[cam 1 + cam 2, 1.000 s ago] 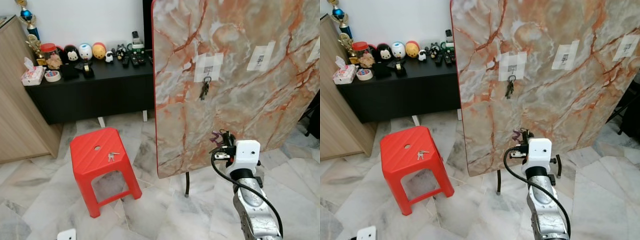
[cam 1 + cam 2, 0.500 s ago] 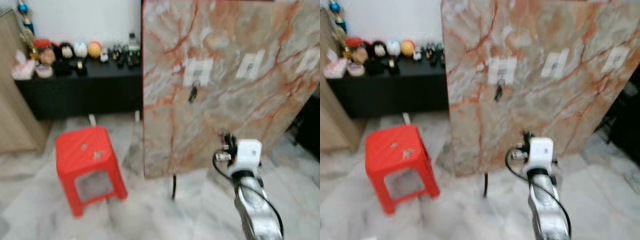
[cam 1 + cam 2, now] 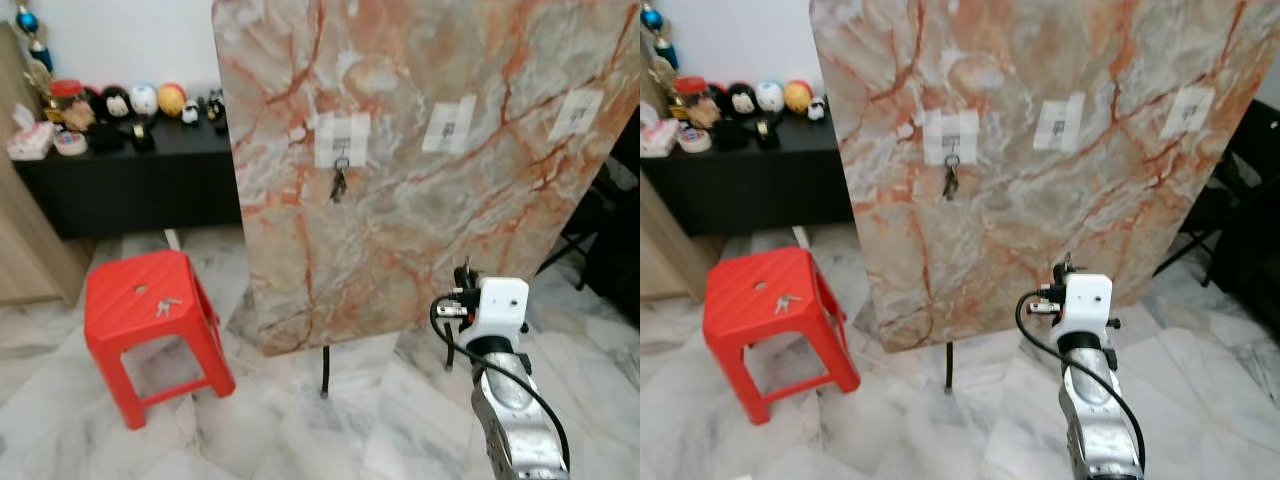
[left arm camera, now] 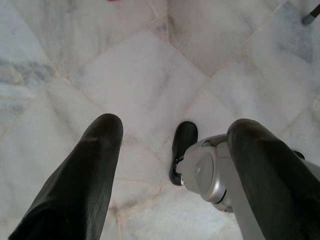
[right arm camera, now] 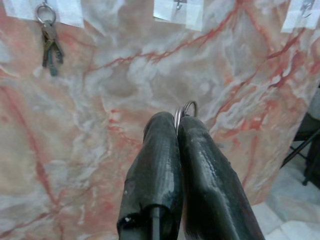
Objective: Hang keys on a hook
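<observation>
Head view: I'm in the carry step, with the hanging not yet done. The marble board [image 3: 430, 170] takes up the centre and right of the frame, with three taped hooks along its upper part. The left hook [image 3: 341, 142] already carries a bunch of keys [image 3: 337, 185]; the middle hook [image 3: 449, 127] and right hook [image 3: 574, 112] look free. My right gripper [image 3: 463, 275] sits at lower right, forearm raised and pointing at the board, below the middle hook. Another set of keys lies on the red stool [image 3: 150, 310] at lower left.

Right wrist view: the fingers [image 5: 160, 165] are pressed together on a key ring [image 5: 186, 109], which pokes out just past the tips at frame centre. The middle hook sits at the top edge, above it. Next I judge I must raise the arm, close in, and slip the ring over that hook.

Left wrist view: the left gripper [image 4: 170, 145] hangs idle over the floor [image 4: 140, 70], fingers spread wide, holding nothing.
</observation>
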